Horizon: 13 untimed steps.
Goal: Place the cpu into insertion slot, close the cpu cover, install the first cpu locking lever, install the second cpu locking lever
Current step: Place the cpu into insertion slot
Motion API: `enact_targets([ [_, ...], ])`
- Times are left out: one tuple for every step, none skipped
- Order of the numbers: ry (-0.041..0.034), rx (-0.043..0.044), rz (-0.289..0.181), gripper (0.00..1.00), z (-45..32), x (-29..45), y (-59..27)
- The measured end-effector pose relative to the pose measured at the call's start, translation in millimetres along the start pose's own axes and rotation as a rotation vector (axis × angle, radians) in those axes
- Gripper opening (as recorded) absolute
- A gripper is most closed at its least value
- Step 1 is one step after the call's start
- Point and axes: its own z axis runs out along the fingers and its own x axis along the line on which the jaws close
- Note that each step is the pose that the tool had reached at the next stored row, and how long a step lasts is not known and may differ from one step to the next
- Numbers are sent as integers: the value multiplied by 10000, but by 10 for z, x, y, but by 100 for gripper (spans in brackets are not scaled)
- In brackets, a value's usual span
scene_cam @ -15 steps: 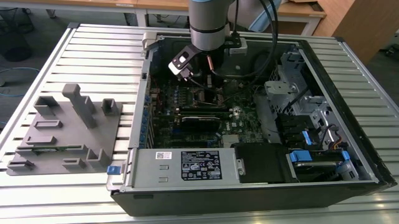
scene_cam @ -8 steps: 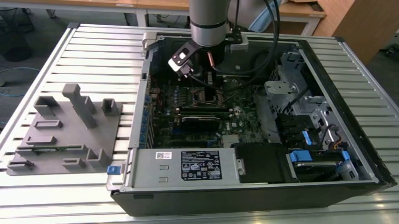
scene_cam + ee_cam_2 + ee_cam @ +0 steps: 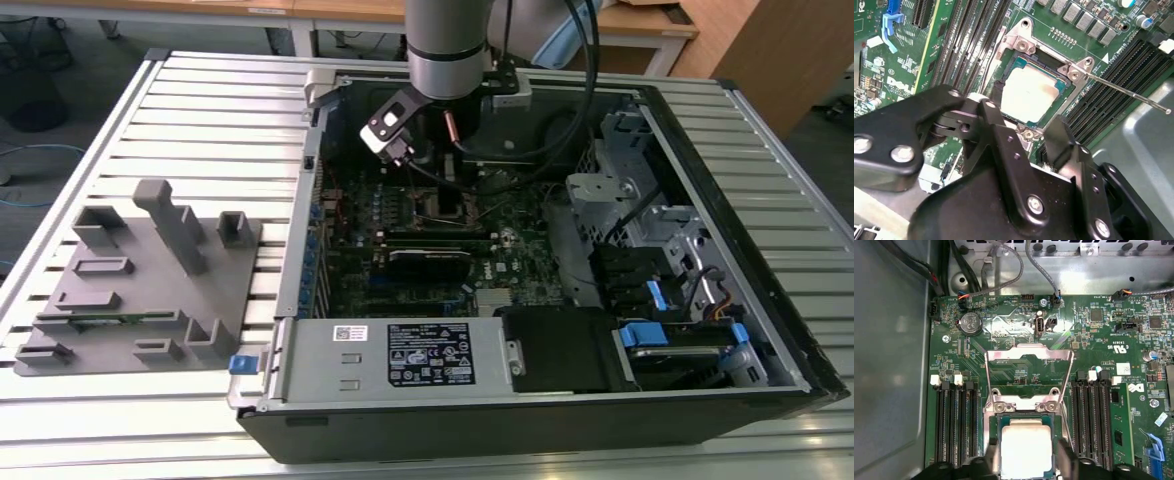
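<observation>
The cpu [image 3: 1026, 447] [image 3: 1029, 92], a pale silver square, lies flat in the insertion slot [image 3: 1026, 418] [image 3: 1024, 61] on the green motherboard. My gripper [image 3: 1028, 462] [image 3: 1026, 110] hangs right over it, open. One black finger [image 3: 1066, 460] stands on each side of the chip, with a small gap to it. The cpu cover [image 3: 1029, 348] is a thin silvery frame, flipped back away from the slot. A thin metal locking lever [image 3: 1124, 90] sticks out free from the slot's corner. In the exterior view my arm [image 3: 447, 50] reaches down into the open computer case over the slot [image 3: 441, 205].
Long black memory slots [image 3: 956, 425] [image 3: 1094, 420] flank the socket closely. Cables [image 3: 1039, 270] hang along the case wall beyond the board. In the exterior view a grey fixture tray [image 3: 134, 290] lies at the left, a power supply [image 3: 400, 355] in front, and a drive cage [image 3: 654, 240] at the right.
</observation>
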Motion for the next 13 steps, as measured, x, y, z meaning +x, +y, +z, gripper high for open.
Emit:
enact_targets([
  [1,-1,0,53,0,0,0],
  [1,0,0,47,0,0,0],
  [0,0,0,47,-1,0,0],
  [0,0,0,41,-1,0,0],
  [0,0,0,41,-1,0,0],
  [0,0,0,35,-2,0,0],
  [0,0,0,29,-2,0,0],
  [0,0,0,29,-2,0,0],
  [0,0,0,24,-2,0,0],
  [0,0,1,18,-3,0,0],
  [0,0,0,18,-3,0,0],
  [0,0,0,12,-3,0,0],
  [0,0,0,11,-4,0,0],
])
